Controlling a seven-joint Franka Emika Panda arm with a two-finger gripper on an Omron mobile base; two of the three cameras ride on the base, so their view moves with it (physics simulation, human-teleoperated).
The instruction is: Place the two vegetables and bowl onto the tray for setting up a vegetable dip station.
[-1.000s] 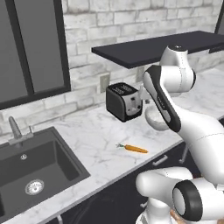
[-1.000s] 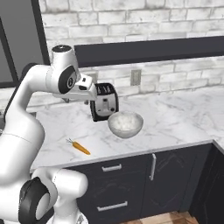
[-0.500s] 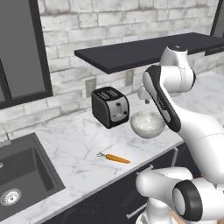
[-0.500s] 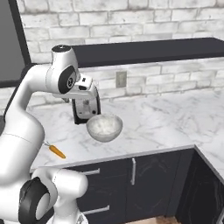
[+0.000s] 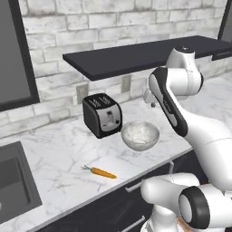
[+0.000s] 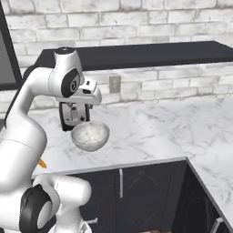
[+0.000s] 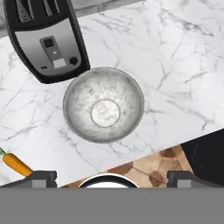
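The marble-like white-grey bowl point(image 5: 140, 135) point(image 6: 90, 135) stands upright and empty on the marble counter, just in front of a black toaster. In the hand view, the bowl point(image 7: 103, 105) lies straight below my gripper point(image 7: 112, 176), well beneath it. The gripper's fingertips point(image 7: 42, 176) stand wide apart, open, with nothing between them. The orange carrot point(image 5: 102, 172) point(image 7: 16, 164) with its green top lies on the counter left of the bowl, near the front edge. The tray and the second vegetable are out of view.
The black toaster point(image 5: 102, 114) point(image 7: 46, 39) stands against the brick wall behind the bowl. A dark shelf point(image 5: 136, 55) runs overhead. A sink point(image 5: 11, 183) lies at the far left. The counter point(image 6: 200, 136) turns a corner to the right.
The whole picture has shifted: the base has driven to the right along the counter. Sink, toaster, carrot and bowl now sit further left in view. The gripper stays open.
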